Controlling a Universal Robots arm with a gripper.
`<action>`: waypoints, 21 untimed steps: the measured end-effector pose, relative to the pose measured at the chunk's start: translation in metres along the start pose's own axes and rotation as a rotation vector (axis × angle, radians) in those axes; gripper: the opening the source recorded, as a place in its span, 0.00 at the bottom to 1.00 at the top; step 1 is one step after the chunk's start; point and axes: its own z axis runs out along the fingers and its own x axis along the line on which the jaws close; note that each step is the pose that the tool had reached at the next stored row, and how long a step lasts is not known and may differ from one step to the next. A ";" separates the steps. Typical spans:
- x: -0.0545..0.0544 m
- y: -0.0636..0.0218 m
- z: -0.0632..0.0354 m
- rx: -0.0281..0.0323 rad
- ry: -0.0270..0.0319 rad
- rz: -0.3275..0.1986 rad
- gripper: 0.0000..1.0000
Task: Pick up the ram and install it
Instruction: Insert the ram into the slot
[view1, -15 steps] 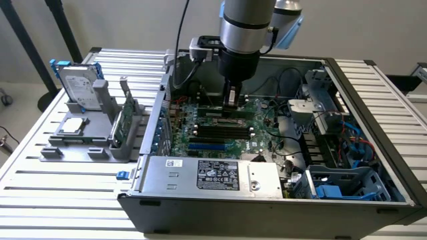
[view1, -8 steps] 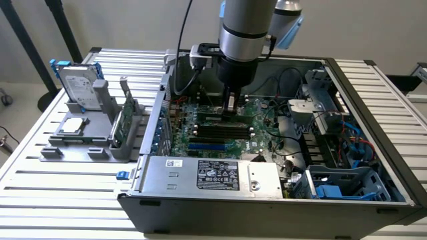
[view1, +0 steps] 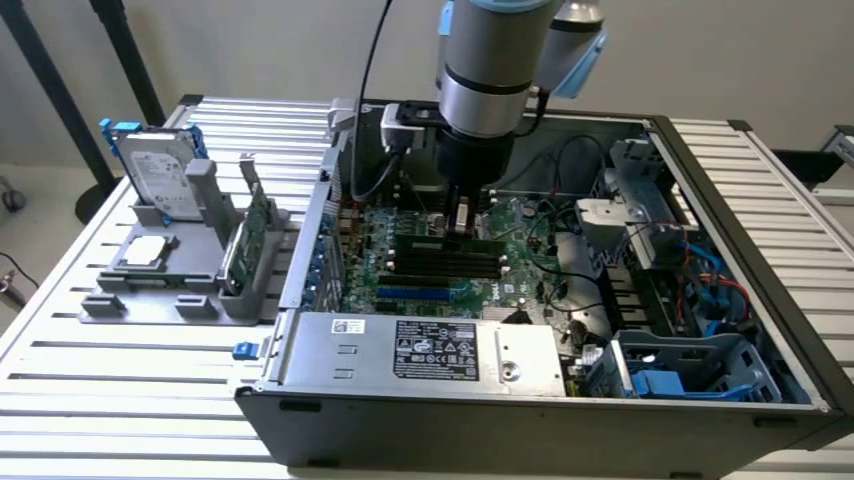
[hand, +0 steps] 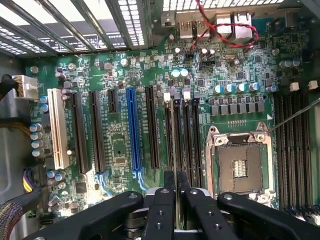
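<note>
Gripper (hand: 176, 177) is recorded as closed to a narrow gap, pinching the ram (hand: 175, 145), which is seen edge-on as a thin dark strip running straight out from between the fingers. Its long axis is set parallel to the black slots (hand: 192, 140) of the motherboard (hand: 120, 75). Full seating cannot be confirmed. At the exterior view's centre, the ram (view1: 447, 244) probably appears as a low green bar beneath the gripper (view1: 461, 225).

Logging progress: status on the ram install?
Gripper shut on ram, low over motherboard slots. Seating unclear. Nothing blocking.
</note>
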 end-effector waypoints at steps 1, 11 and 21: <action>0.000 -0.0003 0.0018 0.0003 0.0000 0.000 0.14; 0.000 -0.0018 0.0134 0.0039 -0.0026 -0.007 0.14; 0.000 -0.0019 0.0159 0.0035 -0.0018 -0.033 0.14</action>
